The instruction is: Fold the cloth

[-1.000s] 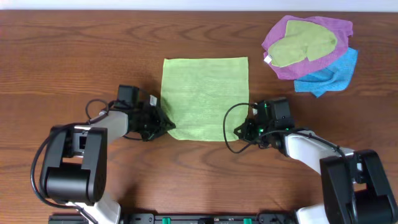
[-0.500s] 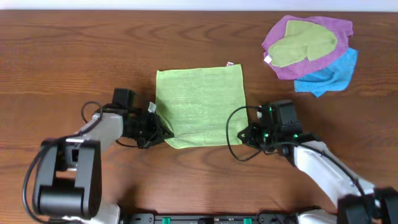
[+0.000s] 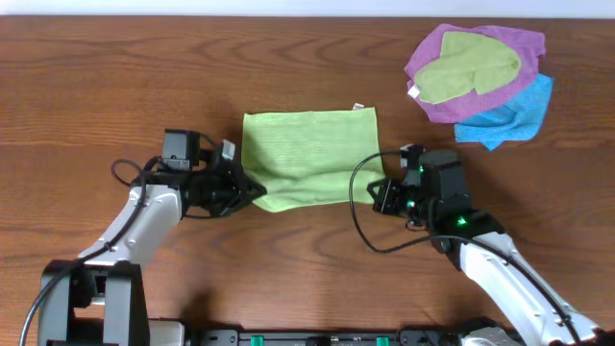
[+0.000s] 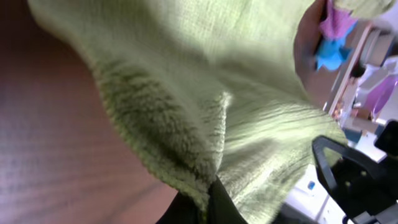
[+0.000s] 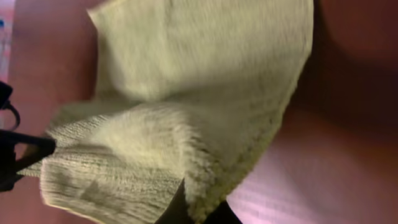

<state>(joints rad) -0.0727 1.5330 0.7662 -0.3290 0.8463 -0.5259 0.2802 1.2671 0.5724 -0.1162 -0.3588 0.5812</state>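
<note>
Overhead view shows a small bright lime-green terry cloth [image 3: 307,154] in the middle of the brown wooden bench [image 3: 115,77]. Its far edge lies flat on the wood, and a tiny white tag [image 3: 357,106] sticks out at the far right corner. The near edge is lifted up off the bench. The left end effector [image 3: 248,189] is closed tight on the near left corner of the cloth. The right end effector [image 3: 380,195] is closed tight on the near right corner. In the left wrist view the fuzzy cloth [image 4: 186,93] fills most of the picture and bunches down to the bottom edge, where it is pinched. In the right wrist view the cloth [image 5: 186,81] hangs in a soft fold, with the bench showing beside it. At the far right of the bench sits a pile: a dull olive-green cloth [image 3: 471,67] lies on a bigger purple cloth [image 3: 432,101], and a blue cloth [image 3: 509,117] peeks out under them on the near side. The pile is well apart from the lime-green cloth.
</note>
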